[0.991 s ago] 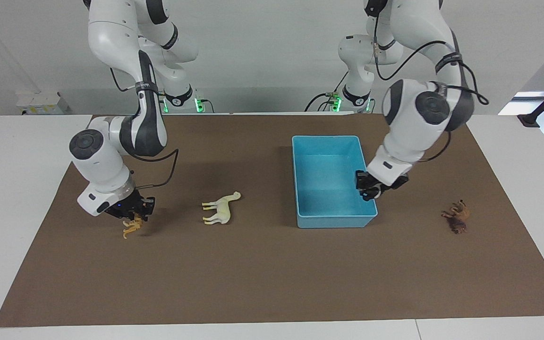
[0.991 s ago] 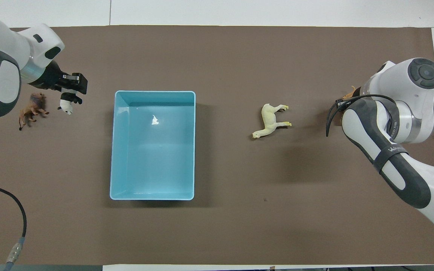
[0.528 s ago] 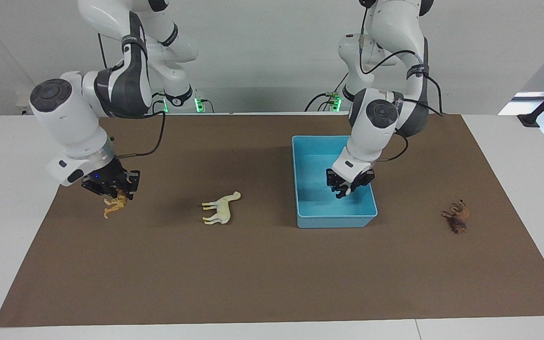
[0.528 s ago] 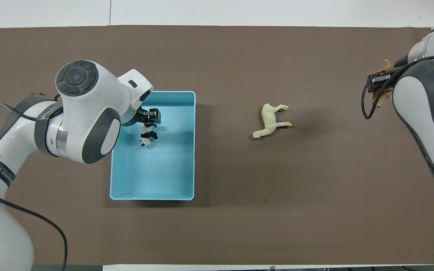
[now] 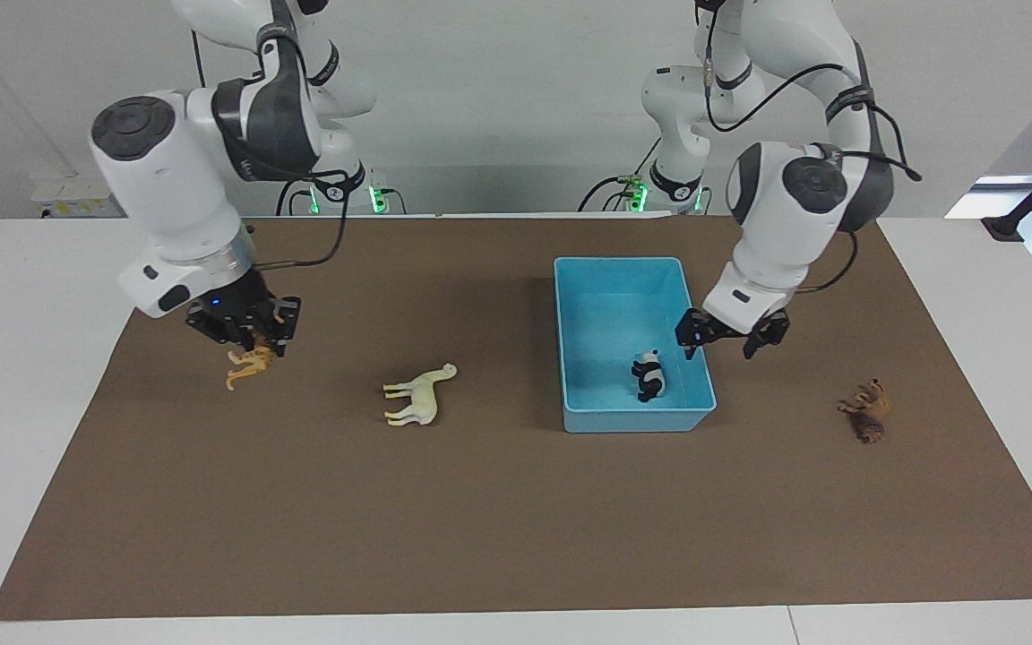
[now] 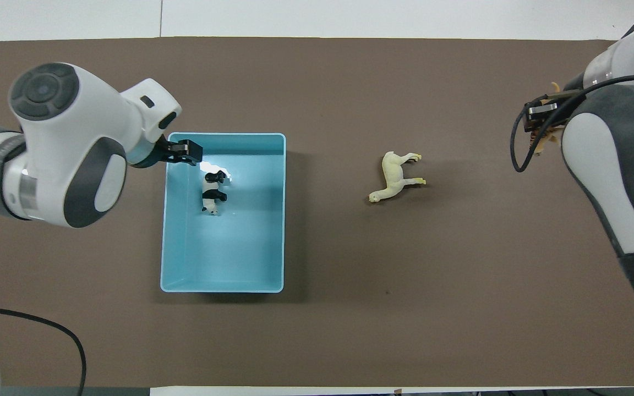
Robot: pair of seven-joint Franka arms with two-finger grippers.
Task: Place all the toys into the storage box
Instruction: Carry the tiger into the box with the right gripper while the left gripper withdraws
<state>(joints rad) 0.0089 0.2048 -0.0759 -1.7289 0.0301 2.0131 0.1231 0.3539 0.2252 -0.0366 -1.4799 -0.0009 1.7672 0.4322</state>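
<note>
The blue storage box sits on the brown mat toward the left arm's end of the table, and 1 of the 4 toys is inside it: the black-and-white panda lies on the floor of the box, in the part farther from the robots and close to the wall on the left arm's side. The left gripper hangs in the air over that same wall of the box, just above the rim, with its 2 fingers spread well apart and nothing between them; the panda is below it and not touching it. The right gripper is up over the mat near the right arm's end of the table, its fingers clamped on the orange spotted cat, which dangles under the fingertips clear of the mat. In the overhead view only a bit of the cat shows past the arm. The cream-white horse lies on its side on the mat between the box and the right gripper, well apart from both. The dark brown animal lies on the mat near the left arm's end of the table, apart from the box; in the overhead view the left arm hides it.
</note>
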